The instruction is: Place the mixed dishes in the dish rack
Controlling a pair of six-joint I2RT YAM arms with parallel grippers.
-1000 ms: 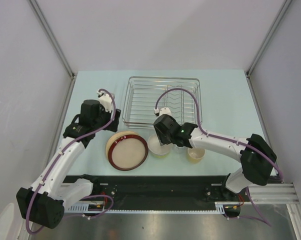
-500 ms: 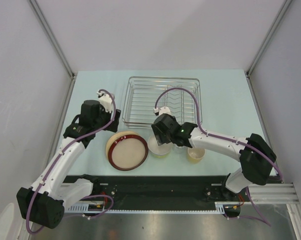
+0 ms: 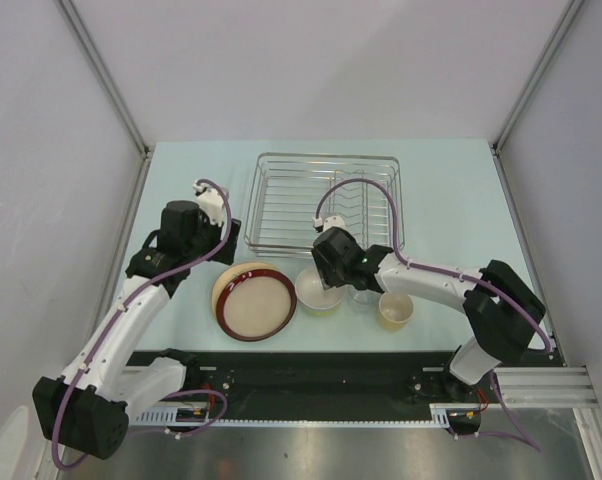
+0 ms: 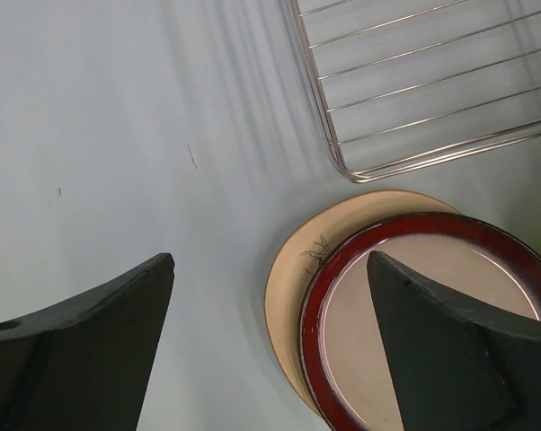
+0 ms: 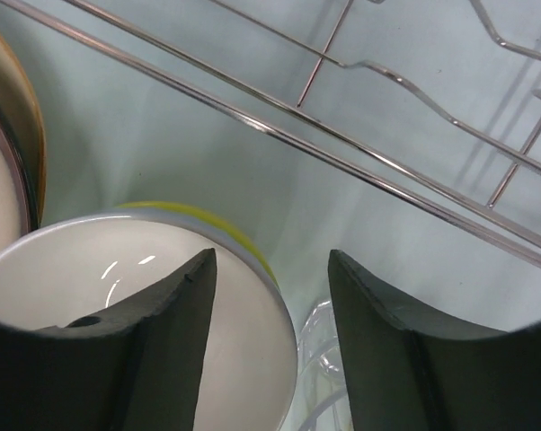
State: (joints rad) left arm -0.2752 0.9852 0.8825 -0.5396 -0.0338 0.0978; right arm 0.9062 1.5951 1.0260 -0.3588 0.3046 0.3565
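Right wrist view: white bowl sits mouth-up beside the dish rack, along its long edge; right gripper spread astride the bowl's rim; left gripper agape.

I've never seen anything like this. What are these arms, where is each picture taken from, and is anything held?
Two robot arms, each ending in a two-fingered claw. One picture looks down from above; the other two come from cameras on the wrists, showing each claw's dark tips. On the table sit a wire dish rack, a red-rimmed plate stacked on a leaf-patterned plate, a white bowl, a clear glass and a yellowish cup. The left claw hangs open near the plates, holding nothing. The right claw is open astride the bowl's rim, gripping nothing yet.
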